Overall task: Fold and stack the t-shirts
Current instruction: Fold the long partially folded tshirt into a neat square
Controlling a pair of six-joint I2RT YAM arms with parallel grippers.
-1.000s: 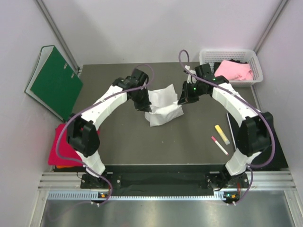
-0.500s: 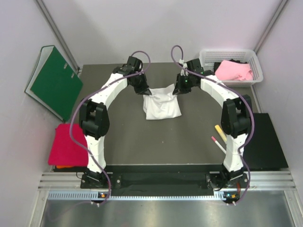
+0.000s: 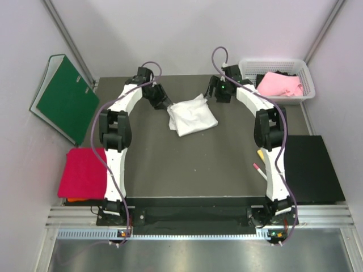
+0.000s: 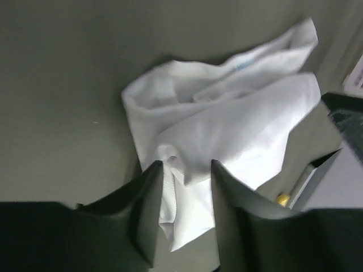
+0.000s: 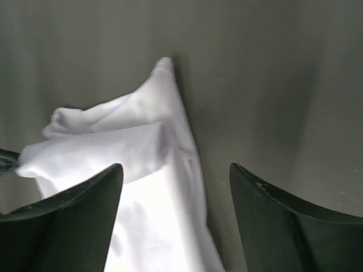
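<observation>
The white t-shirt [image 3: 191, 115] lies in a loose folded bundle on the dark table, toward the far side. My left gripper [image 3: 165, 103] is at its left edge, open; in the left wrist view a corner of the white t-shirt [image 4: 227, 124] lies loose between the parted fingers [image 4: 148, 215] of that gripper [image 4: 185, 164]. My right gripper [image 3: 212, 92] hovers off the bundle's far right corner, open wide [image 5: 176, 167], with the white cloth [image 5: 142, 153] below it. The crimson-red t-shirt [image 3: 82, 173] lies folded at the left on an orange one [image 3: 74, 200]. The pink t-shirt [image 3: 279, 85] sits in the basket.
A white basket [image 3: 247, 67] stands at the back right. A green binder [image 3: 65, 96] leans against the left wall. A yellow marker [image 3: 260, 153] and a pink marker [image 3: 260, 170] lie near the right arm, beside a black pad [image 3: 312, 170].
Both arms swung toward the far side, drawing the white shirt's edge over itself. Both grippers then opened and let it go; the shirt lies as a flatter bundle.
</observation>
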